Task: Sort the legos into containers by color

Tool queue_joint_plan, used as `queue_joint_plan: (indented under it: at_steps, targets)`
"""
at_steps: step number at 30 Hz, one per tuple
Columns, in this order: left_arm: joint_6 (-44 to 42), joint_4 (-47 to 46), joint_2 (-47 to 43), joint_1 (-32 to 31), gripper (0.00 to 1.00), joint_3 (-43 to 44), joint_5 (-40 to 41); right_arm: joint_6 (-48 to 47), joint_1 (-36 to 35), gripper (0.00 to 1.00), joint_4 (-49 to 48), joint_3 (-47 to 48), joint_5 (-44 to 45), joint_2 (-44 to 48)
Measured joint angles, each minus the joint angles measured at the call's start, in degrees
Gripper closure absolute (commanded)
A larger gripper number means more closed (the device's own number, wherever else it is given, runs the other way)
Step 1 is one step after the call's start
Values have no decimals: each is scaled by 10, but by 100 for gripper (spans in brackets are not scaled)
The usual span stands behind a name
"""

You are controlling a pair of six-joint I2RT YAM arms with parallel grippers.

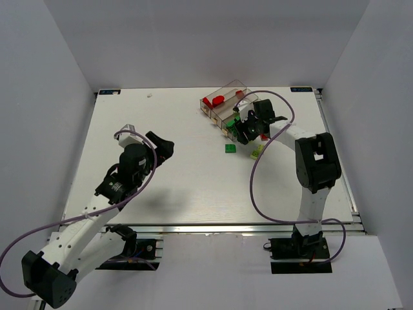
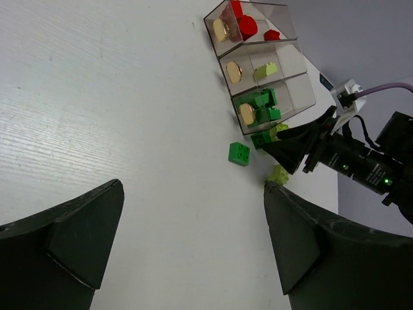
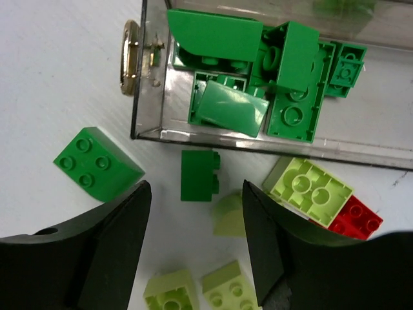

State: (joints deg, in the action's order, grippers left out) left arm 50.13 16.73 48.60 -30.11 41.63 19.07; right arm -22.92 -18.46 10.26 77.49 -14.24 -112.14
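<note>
Hovering with the right gripper (image 3: 196, 213) spread and empty above a small dark green brick (image 3: 199, 175), just outside the tray (image 2: 287, 29) at six o'clock of its green-filled compartment (image 3: 150, 84), likely calling next for a drop and pinch, left gripper (image 2: 192, 200) gaping and idle.

A white, faintly grained surface (image 1: 181, 187) was enclosed on three sides by plain pale grey panels: a left wall (image 1: 39, 97), a back wall (image 1: 206, 39) and a right wall (image 1: 381, 97). Its near edge was bordered by a silver metal rail (image 1: 213, 229), and small black brackets (image 1: 108, 92) were fixed at the far corners. Everything was lit softly and evenly.
</note>
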Motion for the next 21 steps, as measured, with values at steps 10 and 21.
queue_joint_plan:
  at_steps: [10,21]
  targets:
    - [20,9,-4,0,2,-7,1,1,0,47,-6,17,-1,-31]
    - [21,6,9,0,2,-7,-2,0,0,54,-10,19,-19,-39]
